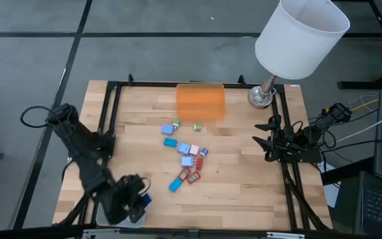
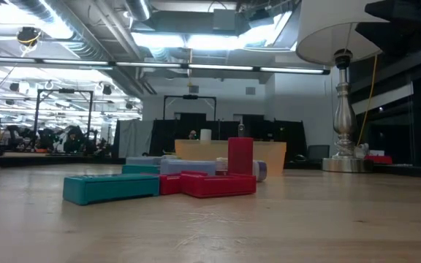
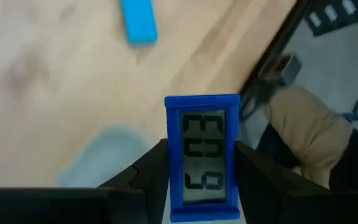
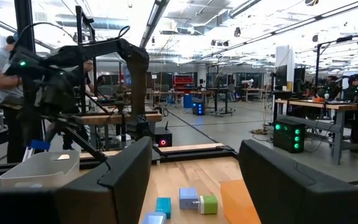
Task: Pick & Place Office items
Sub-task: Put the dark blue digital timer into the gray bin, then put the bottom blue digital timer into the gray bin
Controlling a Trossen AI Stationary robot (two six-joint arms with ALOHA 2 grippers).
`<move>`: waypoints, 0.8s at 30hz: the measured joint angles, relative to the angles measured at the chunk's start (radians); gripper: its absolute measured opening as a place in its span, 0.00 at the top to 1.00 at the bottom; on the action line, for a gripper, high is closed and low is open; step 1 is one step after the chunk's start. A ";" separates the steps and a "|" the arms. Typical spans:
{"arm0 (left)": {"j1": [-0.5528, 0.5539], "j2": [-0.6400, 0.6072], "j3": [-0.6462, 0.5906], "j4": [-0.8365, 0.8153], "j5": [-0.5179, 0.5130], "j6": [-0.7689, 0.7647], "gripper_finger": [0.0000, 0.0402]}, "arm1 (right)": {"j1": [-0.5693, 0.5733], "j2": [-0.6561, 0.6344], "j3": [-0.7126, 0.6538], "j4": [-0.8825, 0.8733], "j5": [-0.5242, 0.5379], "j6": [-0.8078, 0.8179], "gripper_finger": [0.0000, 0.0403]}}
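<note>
Big open workshop w/ exposed ceiling (image 2: 196,18): ducts, pipes, strip lights overhead. Floor (image 1: 32,60) is grey concrete w/ dark seam lines. Wooden butcher-block table (image 1: 244,179) in a black frame. Table lamp (image 1: 297,36) w/ white shade and silver base at the far right corner. Beyond: workbenches (image 4: 328,112), black racks, green indicator lights, dark curtain-like panels, prob. partitions. A person (image 4: 2,93) stands at a bench on one side of the room.
</note>
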 joint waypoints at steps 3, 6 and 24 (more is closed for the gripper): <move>-0.064 0.043 0.000 -0.055 0.025 -0.131 0.64 | 0.000 0.000 0.000 0.000 0.000 0.000 0.40; -0.112 0.104 0.000 -0.084 0.113 -0.245 0.64 | 0.000 0.000 0.000 0.000 0.000 0.000 0.40; -0.147 0.272 -0.020 -0.053 0.120 -0.371 0.45 | 0.000 0.000 0.000 0.000 0.000 0.001 0.40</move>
